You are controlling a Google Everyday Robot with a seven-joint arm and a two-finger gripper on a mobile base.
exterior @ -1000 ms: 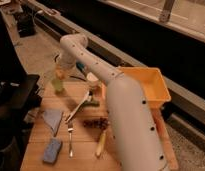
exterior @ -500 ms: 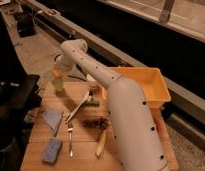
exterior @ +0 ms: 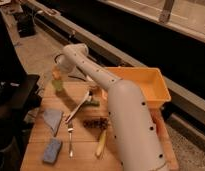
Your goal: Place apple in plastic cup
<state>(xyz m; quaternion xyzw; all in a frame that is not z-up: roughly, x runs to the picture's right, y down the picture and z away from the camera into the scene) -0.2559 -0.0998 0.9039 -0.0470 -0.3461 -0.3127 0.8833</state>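
Observation:
The light-green plastic cup (exterior: 57, 86) stands upright at the far left corner of the wooden table (exterior: 86, 150). The apple (exterior: 56, 74), a small orange-yellow shape, sits right at the cup's mouth. I cannot tell whether it rests in the cup or is still held. My gripper (exterior: 59, 65) hangs directly above the apple and cup, at the end of the white arm (exterior: 126, 120), which reaches across the table from the right front.
An orange bin (exterior: 146, 82) stands at the table's right back. Dark grapes (exterior: 96, 123), a pale banana-like piece (exterior: 101, 145), a fork (exterior: 71, 140), a long utensil (exterior: 78, 107), a grey cloth (exterior: 53, 120) and a blue sponge (exterior: 52, 150) lie mid-table.
The arm's upper joint has shifted slightly right and down. The gripper stays above the cup, and the cup has not moved.

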